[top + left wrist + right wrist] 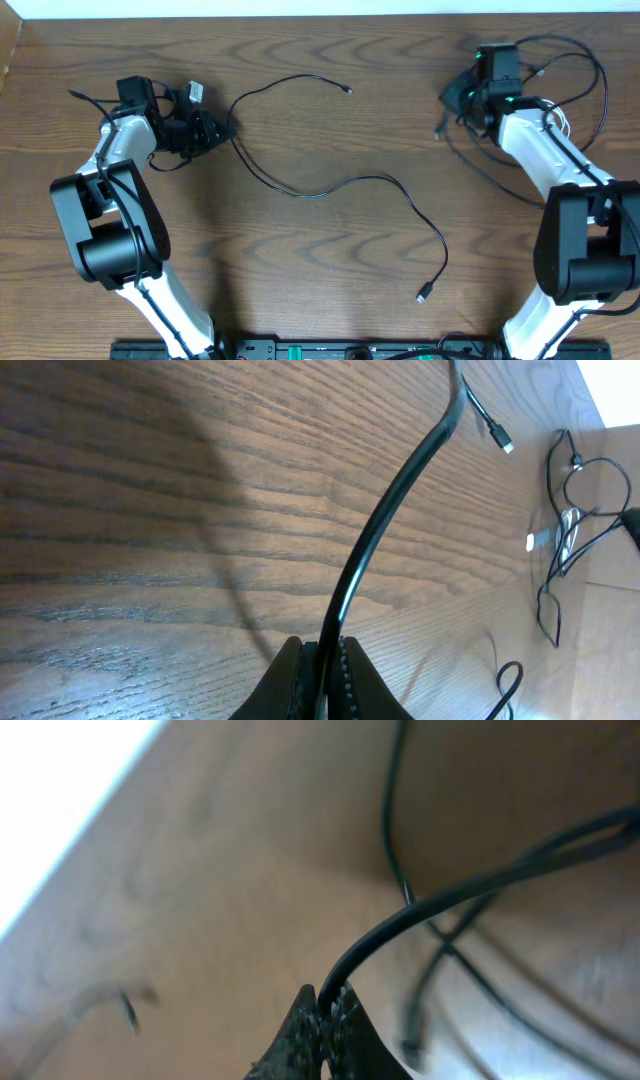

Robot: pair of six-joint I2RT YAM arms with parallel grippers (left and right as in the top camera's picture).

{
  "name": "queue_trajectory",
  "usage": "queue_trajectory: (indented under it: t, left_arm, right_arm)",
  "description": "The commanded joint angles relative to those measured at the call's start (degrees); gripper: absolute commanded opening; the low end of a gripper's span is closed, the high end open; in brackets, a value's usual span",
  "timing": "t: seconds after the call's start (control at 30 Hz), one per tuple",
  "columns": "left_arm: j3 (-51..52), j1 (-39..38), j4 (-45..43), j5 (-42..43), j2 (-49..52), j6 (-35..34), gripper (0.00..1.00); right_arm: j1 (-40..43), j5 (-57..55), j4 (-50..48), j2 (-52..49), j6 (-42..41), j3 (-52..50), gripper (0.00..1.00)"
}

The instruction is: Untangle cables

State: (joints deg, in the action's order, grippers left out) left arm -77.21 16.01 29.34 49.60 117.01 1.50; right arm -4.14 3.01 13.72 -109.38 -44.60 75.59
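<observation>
Close to the arm bases, toward the near edge of the brown, wood-grained worktop (320,250), a small metal-tipped plug (422,296) is lying flat at the end of a long thin black cable (300,195). From that plug the smooth, round cord is bending back and snaking across the middle of the worktop in two loose curves, then sweeping left toward the left claw (225,130). Past the grip it is arching over to the right and ending in a second small plug (347,91), which is resting on the wood farther back.

The left claw is pressing its black ribbed fingers (355,680) together on this cable. From the left wrist, the glossy cord (380,530) is rising out from between them and curving away over the streaky grain.

Farther back on the right side, the right claw (450,98) is sitting at a knot of cord. Its dark, toothed tips (328,1005) are pinched together, clamped on a second thin black cable (450,895), which is springing out of the pinch in a firm arc. Behind that arc, more thin black strands are crossing one another, blurred. Seen from overhead, black cord is looping widely around the white right arm (540,150) near the far edge; whether all of it is one cable I cannot tell. Among those loops the left wrist view is picking up a pale whitish strand (563,530), too small for its shape to be told.
</observation>
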Motion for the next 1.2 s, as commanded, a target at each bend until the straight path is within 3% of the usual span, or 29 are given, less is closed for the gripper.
queue_trajectory:
  t: [0.0,0.23,0.43,0.5,0.63,0.67,0.7,0.93,1.17]
  left_arm:
    - [-0.59,-0.07,-0.07,0.31,0.44,0.13,0.09]
    - [-0.59,-0.07,-0.26,0.31,0.44,0.13,0.09]
    - [-0.59,-0.07,-0.28,0.28,0.44,0.13,0.09]
    - [-0.59,-0.07,-0.28,0.28,0.44,0.13,0.10]
    - [-0.59,-0.07,-0.26,0.31,0.44,0.13,0.42]
    - [-0.59,-0.07,-0.26,0.31,0.44,0.13,0.55]
    - [-0.59,-0.07,-0.26,0.31,0.44,0.13,0.59]
    - [-0.59,-0.07,-0.26,0.31,0.44,0.13,0.62]
    - [-0.59,-0.31,-0.31,0.31,0.44,0.11,0.62]
  right_arm:
    - [3.76,-9.05,-5.09,0.92,0.98,0.04,0.01]
    - [9.05,-9.94,-8.22,0.79,0.96,0.04,0.01]
    - [8.37,-9.94,-5.68,0.61,0.98,0.04,0.72]
    - [7.96,-9.92,-4.85,0.61,0.96,0.04,0.80]
    - [7.15,-9.84,-2.97,0.61,0.96,0.04,0.86]
    - [6.36,-9.73,-1.46,0.57,0.96,0.04,0.87]
    - [5.88,-9.75,-0.63,0.50,0.98,0.04,0.88]
    - [1.75,-9.05,7.10,0.50,0.98,0.04,0.99]
    - [-3.43,-9.09,12.44,0.48,2.75,-0.04,0.99]
